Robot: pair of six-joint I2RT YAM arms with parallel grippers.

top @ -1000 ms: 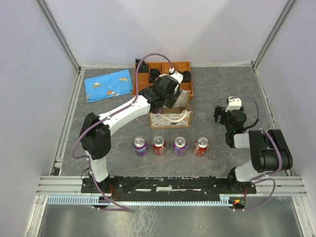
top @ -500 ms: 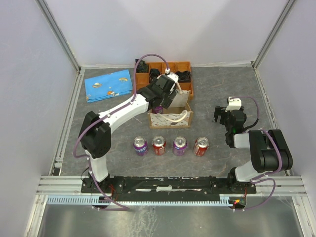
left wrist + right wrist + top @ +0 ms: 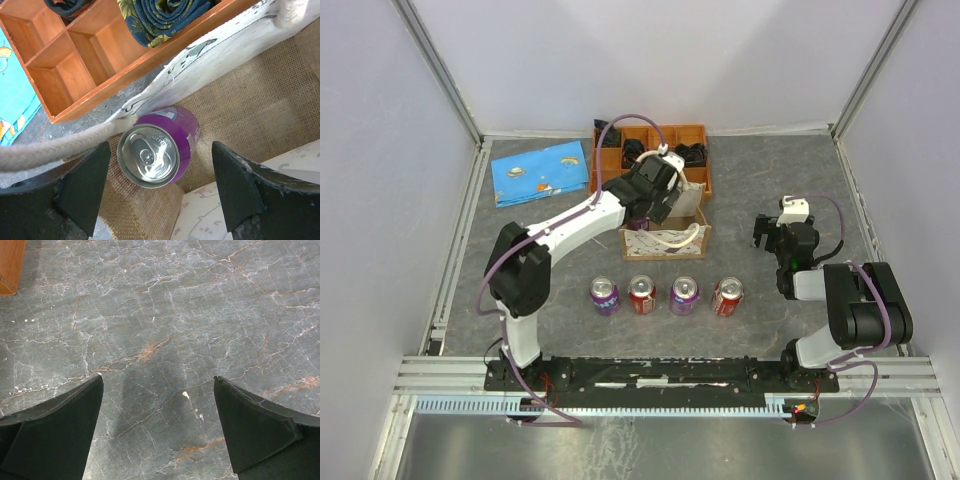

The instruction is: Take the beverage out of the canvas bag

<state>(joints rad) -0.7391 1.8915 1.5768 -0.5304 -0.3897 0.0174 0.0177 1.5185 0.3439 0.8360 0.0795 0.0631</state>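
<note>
1. The beverage, a purple can with a silver pull-tab top, sits inside the canvas bag, which lies just above the middle of the top view.
2. At the upper left of the top view, a blue cloth with small prints lies flat on the grey counter.
3. To its right, against the back edge, is the wooden tray. The left wrist view shows a rolled dark patterned cloth in one compartment and bare compartments beside it.
4. The bag is just in front of the tray, its cream printed wall close beside the tray's front edge.
5. The left end effector hangs over the bag's open mouth with its jaws wide. One of its dark fingers is on each side of the can, and neither touches it.
6. In the left wrist view the can is at lower centre on the bag's brown woven floor, close to the cream wall. A thick rope handle runs in from the left edge and ends beside it.
7. Below the bag in the top view, four cans are lined up in a row, purple, red, purple, red.
8. At centre right, the right end effector is over bare counter with its jaws wide and nothing between them.
</note>
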